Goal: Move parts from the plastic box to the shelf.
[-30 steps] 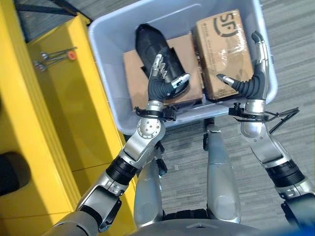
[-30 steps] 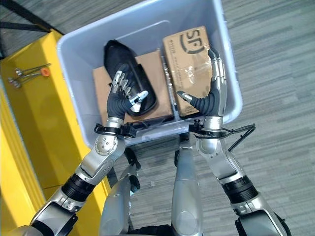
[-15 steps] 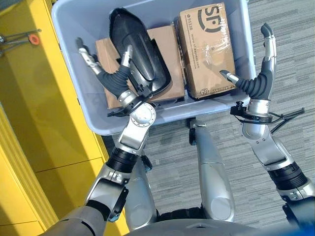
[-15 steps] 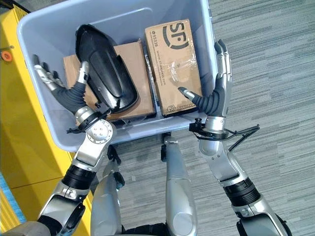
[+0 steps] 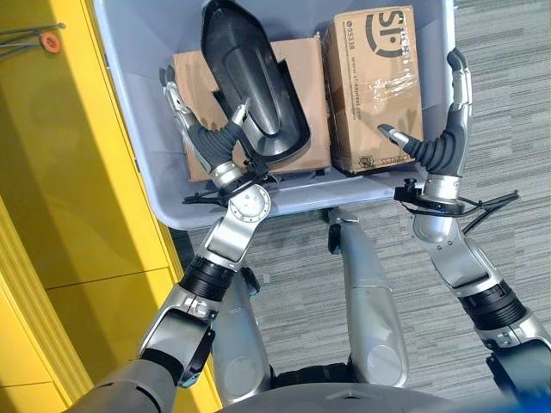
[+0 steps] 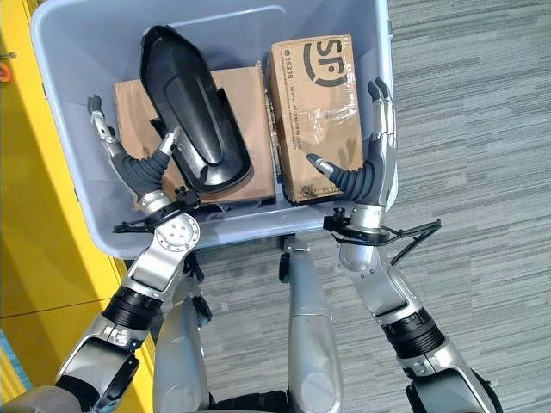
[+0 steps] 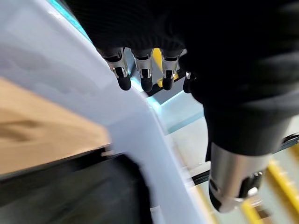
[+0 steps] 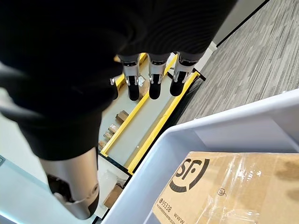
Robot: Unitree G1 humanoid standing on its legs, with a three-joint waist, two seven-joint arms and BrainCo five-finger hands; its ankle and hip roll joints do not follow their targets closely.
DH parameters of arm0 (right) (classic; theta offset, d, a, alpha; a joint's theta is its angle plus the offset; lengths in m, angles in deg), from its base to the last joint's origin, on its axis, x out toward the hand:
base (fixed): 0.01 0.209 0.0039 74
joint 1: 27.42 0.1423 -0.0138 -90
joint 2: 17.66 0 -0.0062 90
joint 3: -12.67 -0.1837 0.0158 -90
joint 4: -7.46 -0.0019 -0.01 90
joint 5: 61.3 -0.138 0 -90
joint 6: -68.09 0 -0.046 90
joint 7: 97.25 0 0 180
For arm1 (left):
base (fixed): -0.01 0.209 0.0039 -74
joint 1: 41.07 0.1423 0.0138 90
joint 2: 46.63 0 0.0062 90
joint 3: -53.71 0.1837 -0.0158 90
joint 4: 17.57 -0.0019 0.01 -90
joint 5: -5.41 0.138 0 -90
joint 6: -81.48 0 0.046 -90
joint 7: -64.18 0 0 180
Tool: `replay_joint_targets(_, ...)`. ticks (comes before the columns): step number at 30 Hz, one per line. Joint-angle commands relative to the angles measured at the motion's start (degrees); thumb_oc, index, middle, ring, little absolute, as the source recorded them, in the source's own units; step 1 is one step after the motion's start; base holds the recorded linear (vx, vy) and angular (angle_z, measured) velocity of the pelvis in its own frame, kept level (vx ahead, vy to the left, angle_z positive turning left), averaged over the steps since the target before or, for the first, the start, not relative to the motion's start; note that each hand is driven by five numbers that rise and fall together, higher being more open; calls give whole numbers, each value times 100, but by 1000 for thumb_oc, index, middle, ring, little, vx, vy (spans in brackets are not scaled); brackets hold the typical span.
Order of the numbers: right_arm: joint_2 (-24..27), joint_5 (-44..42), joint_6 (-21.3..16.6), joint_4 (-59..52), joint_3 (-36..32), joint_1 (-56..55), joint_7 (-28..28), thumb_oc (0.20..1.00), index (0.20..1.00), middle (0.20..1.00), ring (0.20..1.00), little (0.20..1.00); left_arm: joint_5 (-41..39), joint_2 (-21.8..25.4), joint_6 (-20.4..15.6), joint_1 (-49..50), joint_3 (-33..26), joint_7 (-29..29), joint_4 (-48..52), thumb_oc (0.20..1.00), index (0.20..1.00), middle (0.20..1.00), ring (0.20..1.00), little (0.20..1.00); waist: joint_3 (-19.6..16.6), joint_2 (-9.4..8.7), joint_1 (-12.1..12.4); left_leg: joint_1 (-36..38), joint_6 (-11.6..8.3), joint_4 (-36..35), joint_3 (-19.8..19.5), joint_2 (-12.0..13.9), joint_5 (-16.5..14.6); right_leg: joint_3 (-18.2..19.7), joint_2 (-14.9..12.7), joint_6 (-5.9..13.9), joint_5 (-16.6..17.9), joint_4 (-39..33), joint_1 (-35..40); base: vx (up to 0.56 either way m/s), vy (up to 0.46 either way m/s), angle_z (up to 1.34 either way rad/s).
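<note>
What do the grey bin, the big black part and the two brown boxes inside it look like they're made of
Bin: pale grey-blue plastic, smooth with a soft sheen and rounded moulded rim. Black part: probably moulded plastic, semi-gloss, with highlights along its curved edges; a metal core can't be ruled out. Printed box: brown cardboard, matte, sealed with shiny clear tape. Plain box under the black part: the same matte brown cardboard.

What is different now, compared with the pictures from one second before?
The left hand has moved from over the black moulded plastic part to the left end of the grey plastic box, fingers straight, holding nothing. The right hand stays open at the box's right wall. The black part, the flat brown cardboard box and the taped cardboard carton lie as before.
</note>
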Motion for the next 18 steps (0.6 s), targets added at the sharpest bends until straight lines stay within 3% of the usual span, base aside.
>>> replay_joint_targets(1,-171,-94,-244,-225,-277,92,-32,1000,1000,1000,1000,1000,-195,183,-112,69,45,353,283,1000,1000,1000,1000,1000,-166,-364,-22,-538,-117,606,94,-19,-56,-101,272,369,210,-605,489,0,0,0)
replay_joint_targets(4,-173,-84,-250,-223,-270,22,-39,1000,1000,1000,1000,1000,-303,110,-88,146,135,487,213,1000,1000,1000,1000,1000,-166,-364,-35,-457,-171,630,31,-31,-157,-80,278,412,83,-555,567,21,0,0)
replay_joint_targets(7,-157,-78,-288,-239,-307,-10,-48,1000,1000,1000,1000,1000,-545,55,17,212,193,363,224,1000,1000,1000,1000,1000,-166,-366,-21,-601,-117,593,91,-23,-29,-119,274,362,221,-604,430,-1,-13,0)
replay_joint_targets(8,-167,-69,-303,-216,-280,-80,-44,1000,1000,1000,1000,1000,-661,3,43,313,204,203,211,1000,1000,1000,1000,1000,-166,-360,-21,-487,-164,622,24,-48,-179,-105,257,420,76,-553,554,62,-3,-1)
replay_joint_targets(10,-151,-107,-299,-162,-258,-98,-13,1000,1000,1000,1000,1000,-428,-71,-271,439,122,-417,153,1000,1000,1000,1000,1000,-166,-360,18,-501,-168,593,5,-54,-180,-122,238,414,57,-552,559,33,-1,-1)
replay_joint_targets(11,-145,-112,-300,-143,-250,-101,5,1000,1000,1000,1000,1000,-456,-62,-317,458,86,-465,155,1000,1000,1000,1000,1000,-166,-356,31,-505,-170,587,-3,-60,-179,-120,238,414,40,-548,562,0,0,0)
replay_joint_targets(13,-164,-122,-304,-69,-190,-61,100,1000,1000,1000,1000,1000,-690,-60,-235,494,-13,-282,144,1000,1000,1000,1000,1000,-166,-354,69,-537,-170,591,-37,-74,-149,-127,236,414,28,-543,552,-5,-25,1)
replay_joint_targets(15,-121,-239,-267,-38,-195,3,140,1000,1000,1000,1000,1000,-665,-19,167,515,52,239,67,1000,1000,1000,1000,1000,-166,-374,113,-609,-164,613,-50,-72,-147,-183,208,408,72,-549,523,-9,-53,4)
replay_joint_targets(18,-59,-334,-232,-22,-232,73,43,1000,1000,1000,1000,1000,-1284,-135,272,458,68,345,-220,1000,1000,1000,1000,1000,-166,-390,88,-657,-177,637,3,-43,-134,-216,199,417,81,-531,478,6,1,5)
